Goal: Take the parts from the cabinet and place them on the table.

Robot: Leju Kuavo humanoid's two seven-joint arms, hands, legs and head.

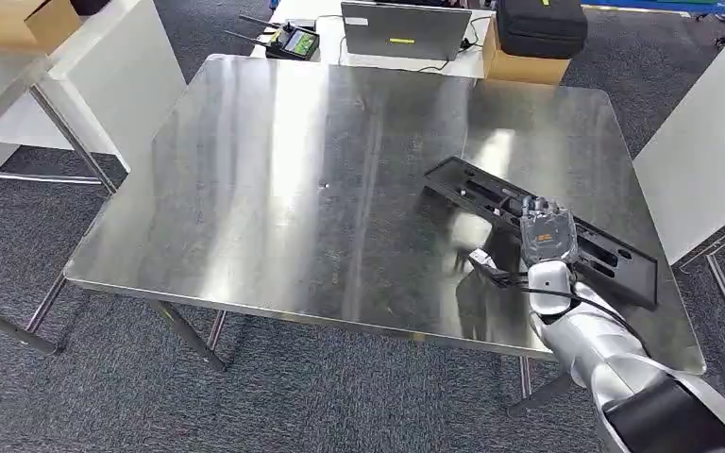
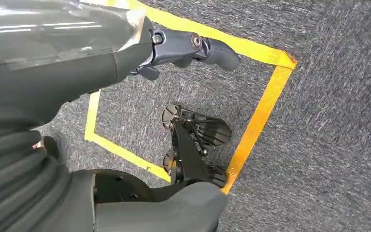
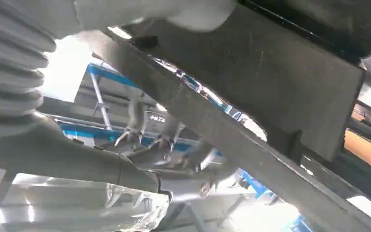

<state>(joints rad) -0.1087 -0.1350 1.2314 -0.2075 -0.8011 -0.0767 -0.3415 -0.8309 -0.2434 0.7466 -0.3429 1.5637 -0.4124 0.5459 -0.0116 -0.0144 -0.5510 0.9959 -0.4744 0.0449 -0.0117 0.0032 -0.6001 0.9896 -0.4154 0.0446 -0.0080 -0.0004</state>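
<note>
Right hand [image 1: 546, 236] rests over the near edge of the black part [image 1: 491, 193], grip unclear. Part lies flat on the tabletop [image 1: 293, 189]. Left hand [image 2: 193, 48] hangs empty, fingers apart.

Robotics lab or workshop: grey carpet [image 1: 359, 396], stainless steel table [image 1: 274, 189], yellow floor tape [image 2: 263, 111] marking a square, laptop [image 1: 404, 30], remote controller [image 1: 295, 40], black equipment case [image 1: 540, 25], cardboard boxes [image 1: 21, 21] around.

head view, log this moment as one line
part: black, flat on table, right side | right robot hand: on part, grip unclear | left robot hand: over floor, holds nothing
</note>
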